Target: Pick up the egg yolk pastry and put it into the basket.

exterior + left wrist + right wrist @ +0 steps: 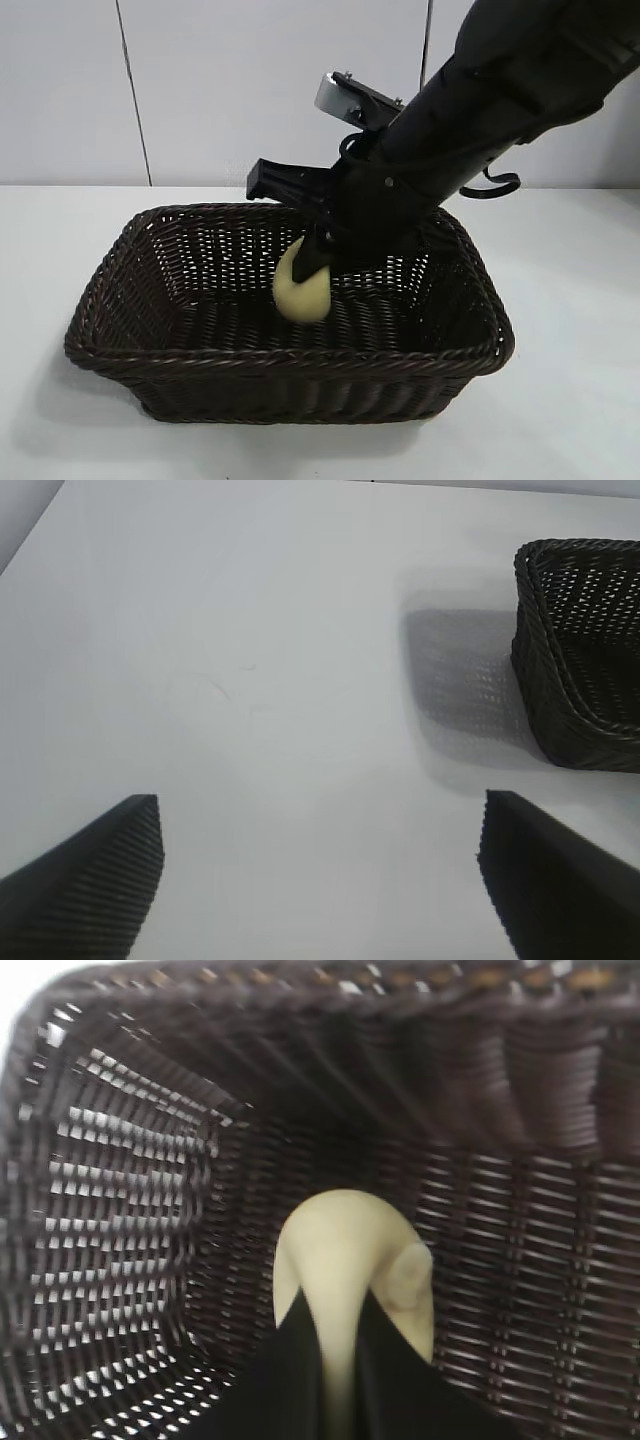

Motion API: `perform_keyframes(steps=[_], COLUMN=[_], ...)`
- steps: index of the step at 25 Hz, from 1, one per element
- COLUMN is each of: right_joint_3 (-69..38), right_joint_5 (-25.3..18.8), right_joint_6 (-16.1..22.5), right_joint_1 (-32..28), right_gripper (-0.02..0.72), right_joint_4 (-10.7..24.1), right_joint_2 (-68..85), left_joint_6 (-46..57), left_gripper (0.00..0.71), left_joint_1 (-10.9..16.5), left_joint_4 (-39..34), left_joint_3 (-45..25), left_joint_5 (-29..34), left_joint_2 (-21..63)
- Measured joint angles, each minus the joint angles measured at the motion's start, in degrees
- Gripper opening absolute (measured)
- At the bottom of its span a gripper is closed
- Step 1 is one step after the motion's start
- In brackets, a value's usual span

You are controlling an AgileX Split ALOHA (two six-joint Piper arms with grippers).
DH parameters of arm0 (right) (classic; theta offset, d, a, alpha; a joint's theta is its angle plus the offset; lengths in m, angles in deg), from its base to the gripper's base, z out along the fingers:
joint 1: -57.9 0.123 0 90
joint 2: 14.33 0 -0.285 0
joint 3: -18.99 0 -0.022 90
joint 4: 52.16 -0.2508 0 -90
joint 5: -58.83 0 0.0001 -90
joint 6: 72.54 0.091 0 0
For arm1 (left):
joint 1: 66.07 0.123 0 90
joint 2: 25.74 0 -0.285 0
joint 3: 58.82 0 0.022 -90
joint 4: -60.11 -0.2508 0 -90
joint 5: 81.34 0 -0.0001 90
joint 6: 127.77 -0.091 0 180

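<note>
Right gripper (pixel 312 262) is down inside the basket (pixel 100 330), reaching in over the far rim from the exterior view's right. Its fingers (pixel 290 1360) are narrow and pinch the pastry (pixel 303 288) between them; the right wrist view shows the pastry (pixel 345 1260) standing on edge with a dark finger on either side. Pastry hangs near the middle of the basket, slightly toward the far wall, low over the woven floor. Cannot tell whether it touches the floor.

Basket sits on the white table (pixel 580 400), roughly central, long sides running across the exterior view.

Left gripper (pixel 320 880) hovers over bare table, jaws wide, nothing between them. Only the two dark fingertips (pixel 95 880) show in the left wrist view. A corner of the basket (pixel 580 660) lies well apart from it, with its shadow on the table beside it.
</note>
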Motion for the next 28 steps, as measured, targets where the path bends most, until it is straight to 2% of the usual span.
perform_keyframes(steps=[2,5,11,15,18,24,28], right_joint_3=[0.00,0.00,0.23,4.89,11.36,20.79,21.41], right_joint_5=[-0.15,-1.59,-4.61,-13.59,-21.29,-31.39,-36.95], right_joint_6=[0.00,0.00,0.04,0.04,2.13,13.48,15.14], right_joint_1=[0.00,0.00,0.00,0.00,-0.58,-5.42,-10.41], right_gripper=[0.323,0.460,0.503,0.505,0.507,0.507,0.507], right_joint_4=[0.00,0.00,-0.01,1.00,4.97,20.96,28.03], right_joint_2=[0.00,0.00,2.44,4.53,4.91,4.91,4.91], left_joint_6=[0.00,0.00,0.00,0.00,0.00,0.00,0.00], left_gripper=[0.624,0.624,0.624,0.624,0.624,0.624,0.624], left_joint_1=[0.00,0.00,0.00,0.00,0.00,0.00,0.00], left_joint_4=[0.00,0.00,0.00,0.00,0.00,0.00,0.00], left_joint_3=[0.00,0.00,0.00,0.00,0.00,0.00,0.00], left_joint_5=[0.00,0.00,0.00,0.00,0.00,0.00,0.00], left_joint_2=[0.00,0.00,0.00,0.00,0.00,0.00,0.00])
